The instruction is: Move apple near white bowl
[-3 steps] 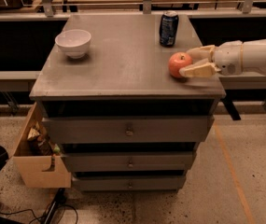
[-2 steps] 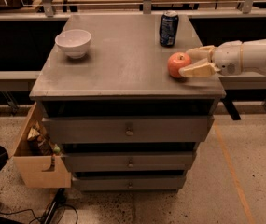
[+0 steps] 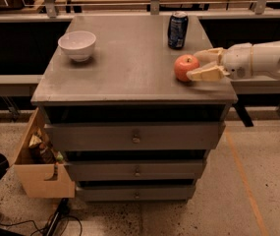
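The red-orange apple (image 3: pixel 184 66) rests on the grey cabinet top (image 3: pixel 129 68) near its right edge. My gripper (image 3: pixel 193 66) reaches in from the right, with one cream finger behind the apple and one in front of it. The fingers are slightly open, so the gripper is not shut on the apple. The white bowl (image 3: pixel 77 44) stands at the far left of the top, well away from the apple.
A dark blue soda can (image 3: pixel 177 30) stands upright just behind the apple, towards the back. The cabinet has several drawers below. An open cardboard box (image 3: pixel 40 163) with clutter stands at its lower left. A shelf rail runs behind.
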You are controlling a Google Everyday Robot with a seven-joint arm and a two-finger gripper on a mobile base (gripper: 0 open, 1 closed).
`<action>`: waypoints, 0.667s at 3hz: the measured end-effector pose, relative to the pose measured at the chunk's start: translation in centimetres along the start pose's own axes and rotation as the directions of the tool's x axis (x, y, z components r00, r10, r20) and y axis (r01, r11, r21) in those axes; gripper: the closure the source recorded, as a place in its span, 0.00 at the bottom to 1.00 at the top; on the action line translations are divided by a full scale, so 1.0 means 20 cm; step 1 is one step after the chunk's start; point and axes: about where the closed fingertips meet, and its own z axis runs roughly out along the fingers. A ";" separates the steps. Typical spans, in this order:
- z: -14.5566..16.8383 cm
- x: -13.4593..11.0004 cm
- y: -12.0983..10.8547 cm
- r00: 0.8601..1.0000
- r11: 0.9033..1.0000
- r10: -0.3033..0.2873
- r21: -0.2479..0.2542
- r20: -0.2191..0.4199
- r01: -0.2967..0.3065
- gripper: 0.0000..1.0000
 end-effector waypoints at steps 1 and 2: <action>0.02 0.00 0.00 1.000 1.000 0.000 -0.005 0.001 0.000 0.62; 0.03 0.00 0.01 1.000 1.000 0.000 -0.010 0.002 0.000 0.39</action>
